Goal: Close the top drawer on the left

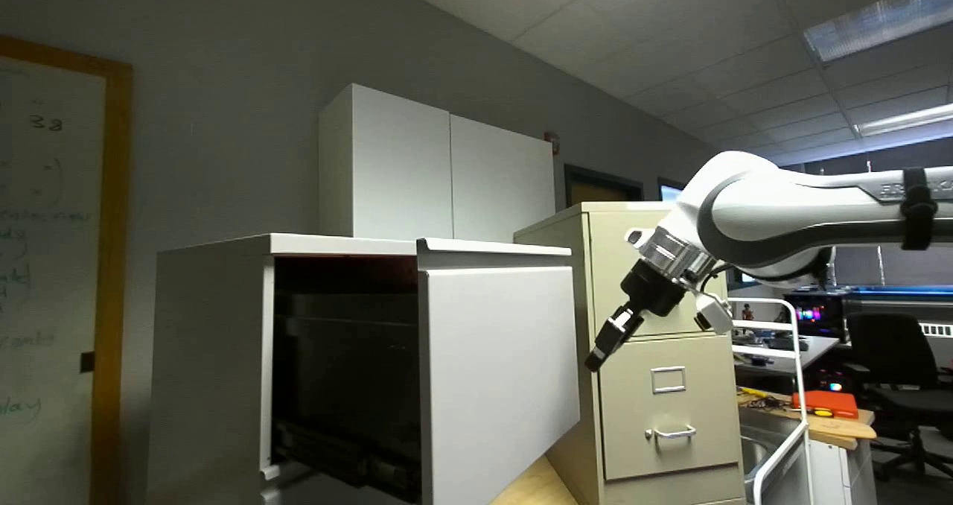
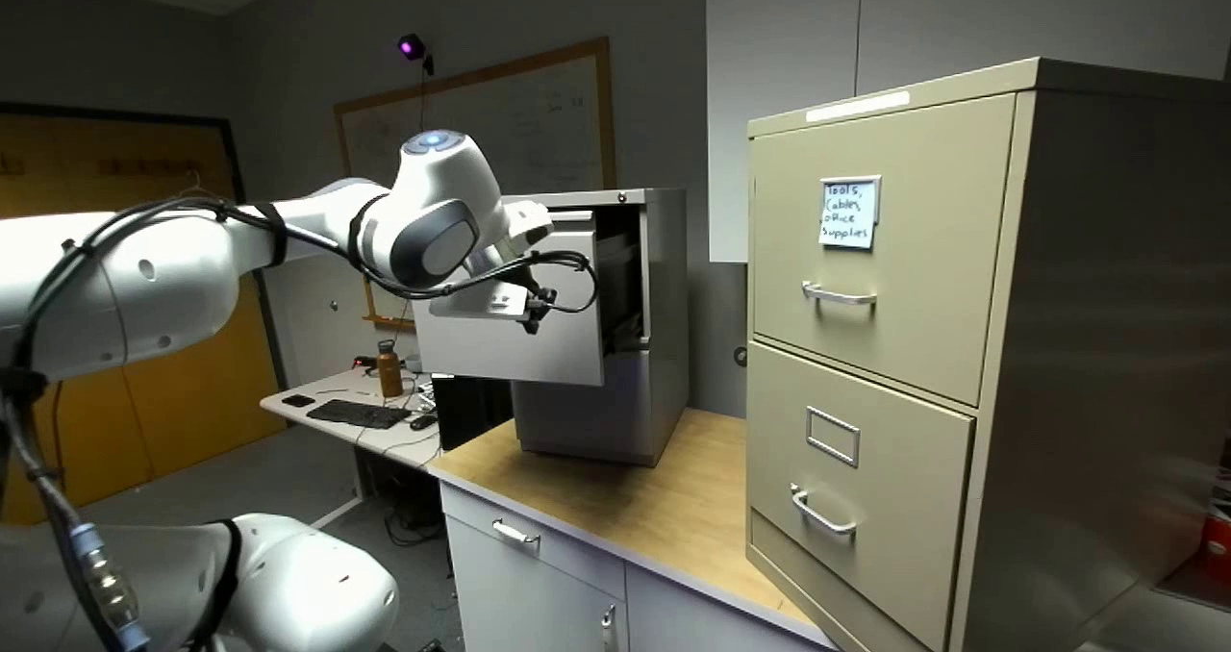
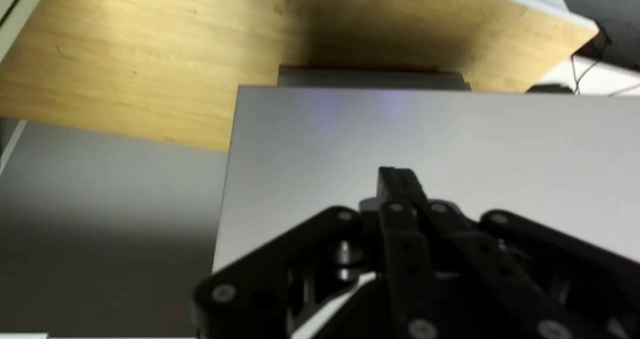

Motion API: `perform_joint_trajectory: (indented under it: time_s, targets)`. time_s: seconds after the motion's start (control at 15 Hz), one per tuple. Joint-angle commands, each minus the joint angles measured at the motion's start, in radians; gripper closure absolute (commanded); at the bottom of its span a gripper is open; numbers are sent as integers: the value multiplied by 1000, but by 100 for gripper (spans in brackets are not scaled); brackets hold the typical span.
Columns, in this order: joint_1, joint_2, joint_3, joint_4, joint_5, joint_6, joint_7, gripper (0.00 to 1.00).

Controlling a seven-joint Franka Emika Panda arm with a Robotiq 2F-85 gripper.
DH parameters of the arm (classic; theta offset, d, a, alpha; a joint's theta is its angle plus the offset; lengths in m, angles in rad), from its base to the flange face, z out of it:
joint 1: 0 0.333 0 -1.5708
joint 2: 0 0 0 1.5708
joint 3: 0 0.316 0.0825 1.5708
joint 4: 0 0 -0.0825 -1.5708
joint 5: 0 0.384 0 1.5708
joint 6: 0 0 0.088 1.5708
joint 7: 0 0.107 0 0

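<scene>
Gripper point(image 1: 594, 360), black and two-fingered, holds its fingers point(image 3: 388, 185) pressed together just short of the wide, flat-fronted white drawer point(image 1: 502, 363), jutting out from a boxy pale cabinet point(image 1: 212, 371). With it broadside ahead, a straight inward push looks due.

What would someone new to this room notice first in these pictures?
Probably the wide white drawer, pulled out of its cabinet, low centre in an exterior view. Next, the white robot arm extended toward it, its closed gripper in front. The beige filing cabinet, handwritten label on its upper drawer, fills an exterior view's right side.
</scene>
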Motion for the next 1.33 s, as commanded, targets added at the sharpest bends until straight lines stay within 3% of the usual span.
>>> perform_joint_trajectory:
  time_s: [0.0, 0.6, 1.27]
  targets:
    - [42, -12, 8, -2, 44, 147, 52, 98]
    - [140, 111, 64, 47, 56, 355, 135, 98]
    - [118, 370, 228, 183, 17, 491, 289, 98]
